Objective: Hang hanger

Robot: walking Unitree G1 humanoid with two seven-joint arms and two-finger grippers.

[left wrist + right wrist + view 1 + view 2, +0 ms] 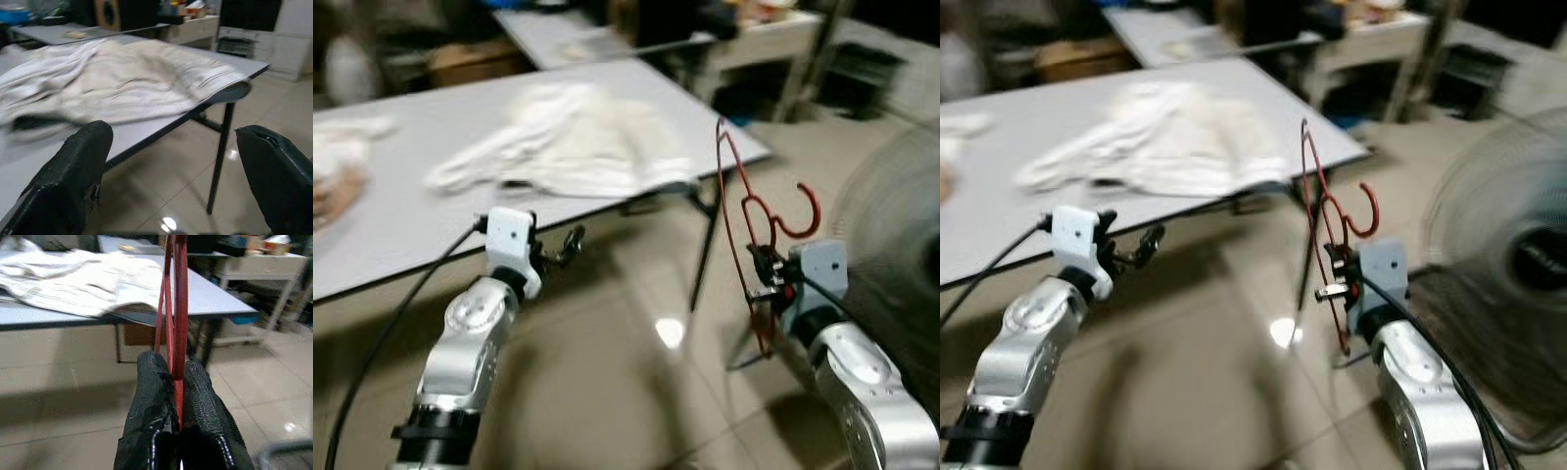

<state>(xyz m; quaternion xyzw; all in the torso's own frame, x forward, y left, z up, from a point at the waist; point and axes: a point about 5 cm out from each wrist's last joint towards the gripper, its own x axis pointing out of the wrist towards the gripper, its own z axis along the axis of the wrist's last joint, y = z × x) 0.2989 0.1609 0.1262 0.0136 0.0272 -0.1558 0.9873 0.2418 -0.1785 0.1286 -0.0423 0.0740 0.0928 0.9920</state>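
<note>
A red wire hanger point(744, 211) stands upright in the air near the table corner, its hook point(803, 220) curling to the right. My right gripper point(766, 277) is shut on the hanger's lower wire; in the right wrist view the red hanger wire point(176, 308) runs up between the two pressed fingers point(156, 396). My left gripper point(563, 247) is raised in front of the table edge, open and holding nothing, with its fingers point(73, 171) spread wide in the left wrist view.
A grey folding table point(401, 206) carries a heap of white cloth point(573, 142). A second table point(558, 34) and cluttered shelves stand behind. A large floor fan point(1508, 255) is at the right. Glossy tiled floor point(636, 372) lies below my arms.
</note>
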